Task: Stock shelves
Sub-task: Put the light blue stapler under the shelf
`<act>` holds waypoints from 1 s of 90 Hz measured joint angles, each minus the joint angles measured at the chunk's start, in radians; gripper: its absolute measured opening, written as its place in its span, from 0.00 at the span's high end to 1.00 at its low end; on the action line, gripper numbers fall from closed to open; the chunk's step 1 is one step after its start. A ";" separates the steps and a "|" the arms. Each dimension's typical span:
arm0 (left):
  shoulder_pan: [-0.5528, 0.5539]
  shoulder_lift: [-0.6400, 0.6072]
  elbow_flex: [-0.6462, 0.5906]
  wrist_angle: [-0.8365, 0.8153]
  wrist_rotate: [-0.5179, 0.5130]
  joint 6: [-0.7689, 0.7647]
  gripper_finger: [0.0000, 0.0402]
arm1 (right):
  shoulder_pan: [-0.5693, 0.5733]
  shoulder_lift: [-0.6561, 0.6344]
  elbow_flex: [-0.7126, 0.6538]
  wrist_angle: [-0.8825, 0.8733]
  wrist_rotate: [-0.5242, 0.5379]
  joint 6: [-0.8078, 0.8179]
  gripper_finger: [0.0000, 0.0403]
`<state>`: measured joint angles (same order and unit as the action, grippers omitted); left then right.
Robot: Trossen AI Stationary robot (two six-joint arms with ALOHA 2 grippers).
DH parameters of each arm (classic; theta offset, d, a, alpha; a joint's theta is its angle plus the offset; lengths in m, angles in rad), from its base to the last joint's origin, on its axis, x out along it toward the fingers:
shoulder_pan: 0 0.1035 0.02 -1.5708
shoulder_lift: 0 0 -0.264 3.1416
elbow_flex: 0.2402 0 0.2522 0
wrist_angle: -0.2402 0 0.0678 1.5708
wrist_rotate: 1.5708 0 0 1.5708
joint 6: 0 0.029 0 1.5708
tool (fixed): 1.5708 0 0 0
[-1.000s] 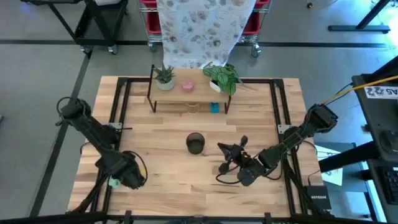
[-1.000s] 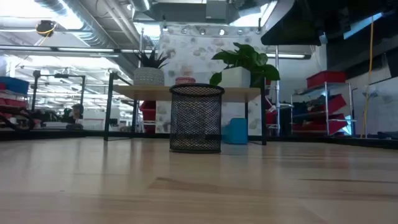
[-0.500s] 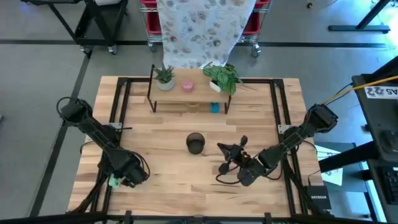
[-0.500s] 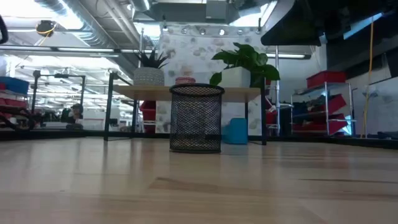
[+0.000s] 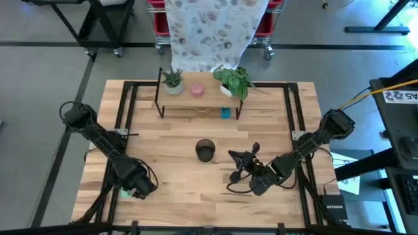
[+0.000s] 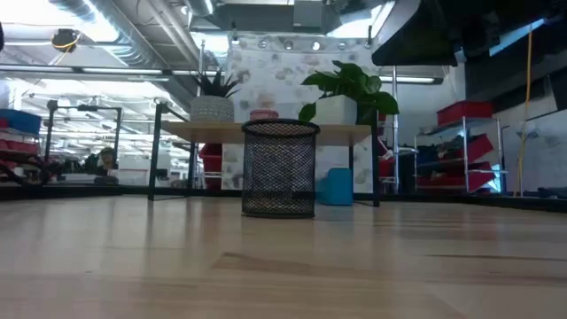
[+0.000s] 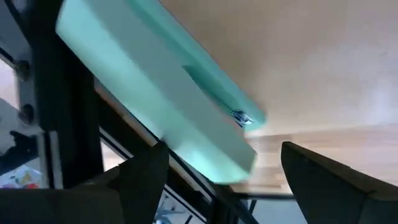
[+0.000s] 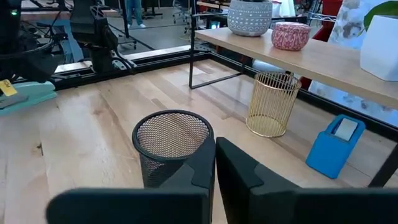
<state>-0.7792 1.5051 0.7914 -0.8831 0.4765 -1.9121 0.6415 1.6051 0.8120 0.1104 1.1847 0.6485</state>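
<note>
A: At the near-left table corner, your left gripper (image 7: 217,180) spreads wide around a mint-green stapler (image 7: 155,106); the right gripper (image 8: 214,180) sits pinched together.

B: Clamp off-centre and it may slip; the plank-topped black-legged shelves (image 5: 199,98) stand well apart.

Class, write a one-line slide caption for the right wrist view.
Right gripper shut in front of a black mesh cup; beyond, the shelves shelter a gold wire basket and blue box.
</note>
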 joint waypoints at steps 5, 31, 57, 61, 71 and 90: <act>0.000 0.000 0.000 -0.021 0.006 0.001 0.28 | 0.000 0.000 0.000 0.000 0.000 0.000 1.00; 0.000 0.001 0.006 -0.048 0.039 0.008 0.28 | 0.000 0.000 0.000 -0.001 0.000 0.001 1.00; 0.000 0.001 -0.046 0.099 0.035 -0.045 0.28 | 0.000 0.003 0.000 0.000 -0.029 0.001 1.00; 0.000 0.001 -0.056 0.130 0.023 -0.051 0.28 | 0.000 0.009 0.000 0.000 -0.030 0.001 1.00; 0.000 0.001 -0.064 0.130 -0.020 -0.064 0.28 | 0.000 0.030 0.000 0.001 -0.034 0.001 1.00; 0.002 0.001 -0.064 0.125 -0.084 -0.047 0.28 | 0.000 0.061 0.000 0.021 -0.034 0.001 1.00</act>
<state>-0.7769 1.5059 0.7273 -0.7580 0.3929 -1.9595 0.6414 1.6663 0.8124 0.1319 1.1511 0.6498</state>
